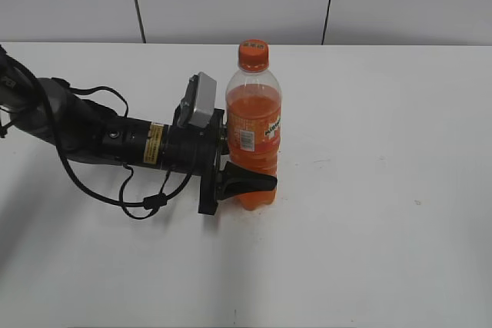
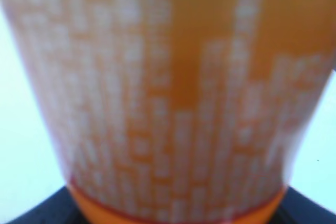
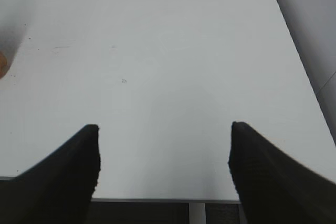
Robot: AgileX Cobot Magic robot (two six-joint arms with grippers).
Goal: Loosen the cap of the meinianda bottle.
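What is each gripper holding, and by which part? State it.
The left gripper grips the meinianda bottle by its lower body, near the base. The right gripper is open over the table and holds nothing.

Even, bright, diffuse light fills the exterior view, and the white table (image 1: pixel 369 190) reads cleanly with no harsh glare. A soft grey shadow spreads over the table's near left corner, and a faint one sits under the left arm. The meinianda bottle (image 1: pixel 254 132) glows orange where light passes through the drink, and its clear shoulder shows small pale reflections.

The left wrist view is badly out of focus: the bottle's label (image 2: pixel 168 103) fills it as an orange and white blur, with overexposed white at both sides.

The right wrist view is sharper and evenly lit, dimming toward the table's far left corner; the dark fingers (image 3: pixel 63 177) lose all surface detail.
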